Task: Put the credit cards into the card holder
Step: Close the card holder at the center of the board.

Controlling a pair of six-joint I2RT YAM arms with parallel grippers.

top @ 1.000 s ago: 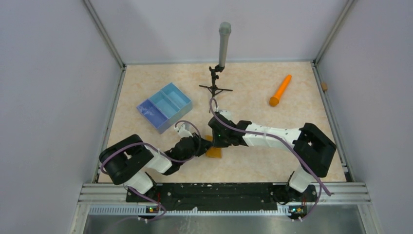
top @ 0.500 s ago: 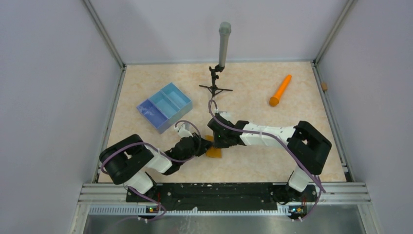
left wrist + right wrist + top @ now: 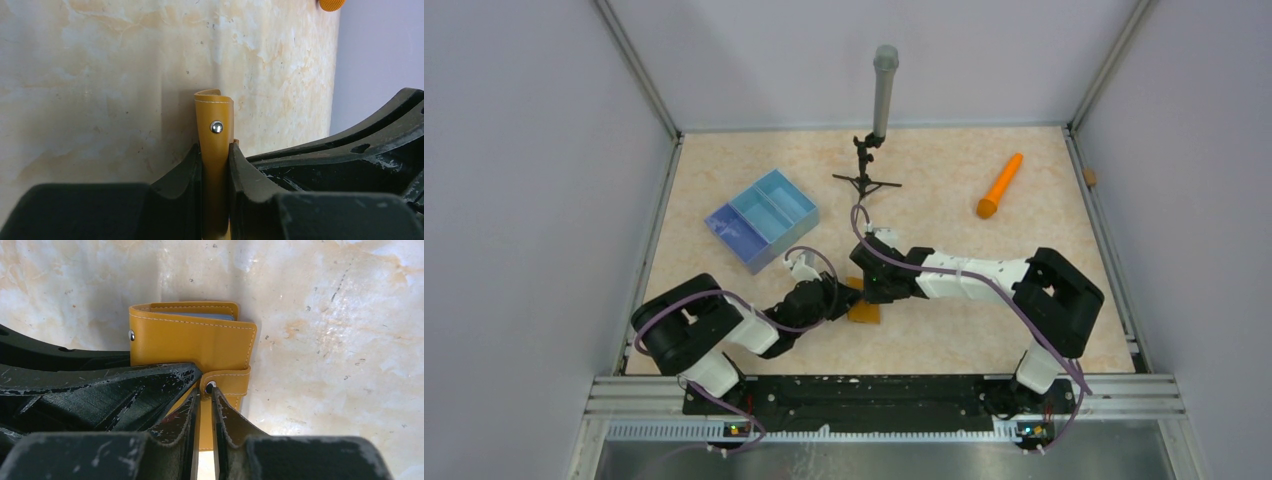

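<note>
Mid-table, near my arms' bases: the card holder (image 3: 192, 337) lies folded on the table (image 3: 944, 180) with both grippers on it. The left gripper (image 3: 216, 165) is clenched on one edge of the holder, just below a metal stud. The right gripper (image 3: 204, 390) has its jaws narrowed to a slit over the snap tab (image 3: 231, 384), and I cannot tell whether they have pinched it. No credit cards show loose in any view; only a grey-blue sliver shows inside the fold. I judge the step in hand to be working the snap, with the left side as anchor. The next move calls for a firm hold on that tab and a short, steady motion without dragging the holder from the left jaws.
</note>
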